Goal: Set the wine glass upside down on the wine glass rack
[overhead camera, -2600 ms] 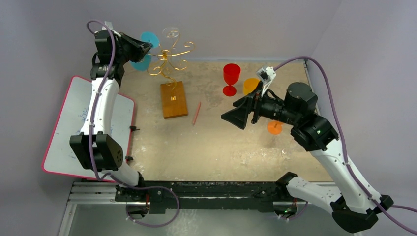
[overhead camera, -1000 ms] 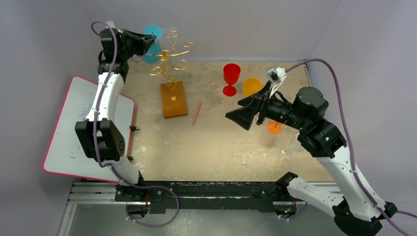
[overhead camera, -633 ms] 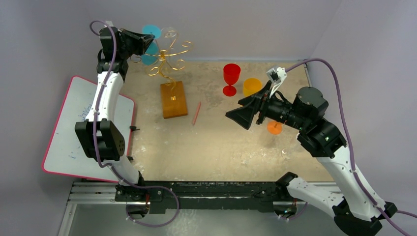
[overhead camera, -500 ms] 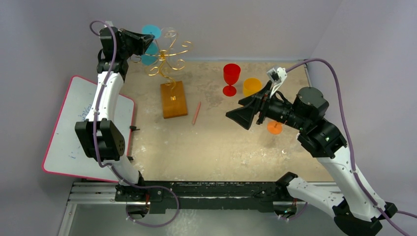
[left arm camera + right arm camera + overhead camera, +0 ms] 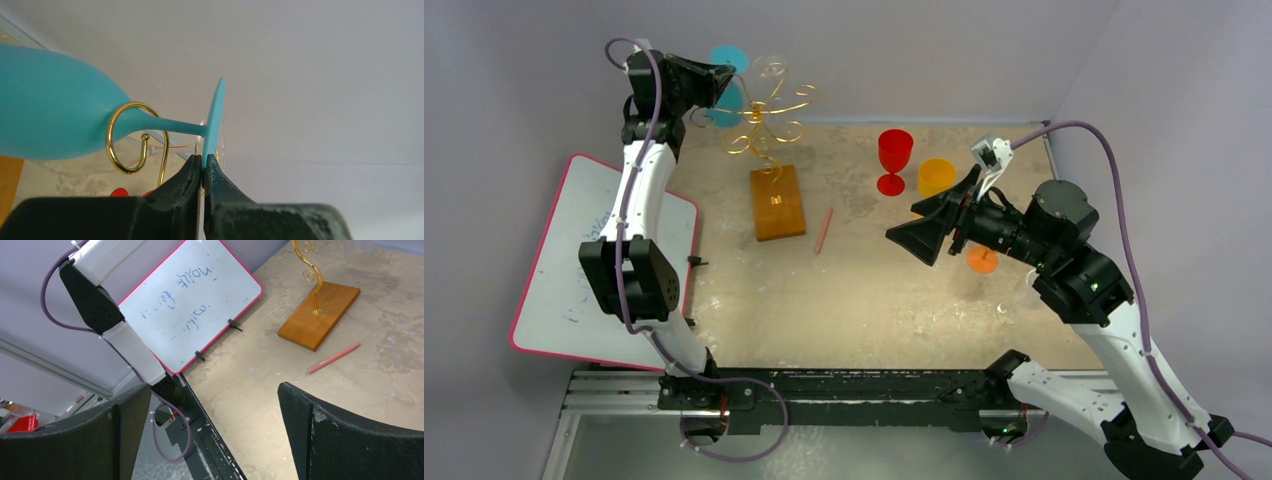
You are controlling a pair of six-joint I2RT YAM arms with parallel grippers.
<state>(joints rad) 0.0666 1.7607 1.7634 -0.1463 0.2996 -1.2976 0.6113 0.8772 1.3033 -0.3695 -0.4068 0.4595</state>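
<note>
Upper left of top view: left gripper (image 5: 202,161) pinching foot rim of teal wine glass (image 5: 50,122), stem threading through gold curl of rack (image 5: 125,137). Judging: hanging step; next, letting go. Back wall (image 5: 874,50) crowding close behind, table (image 5: 874,290) lying open in front. Mid-right: right gripper (image 5: 215,435) hovering, fingers spread, holding nothing.

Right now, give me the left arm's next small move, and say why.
Probably open the fingers to let go of the wine glass: the left hand pinches its foot, the stem looks threaded through the rack's gold loop, and though the foot stands apart from that loop, it should catch there.
</note>
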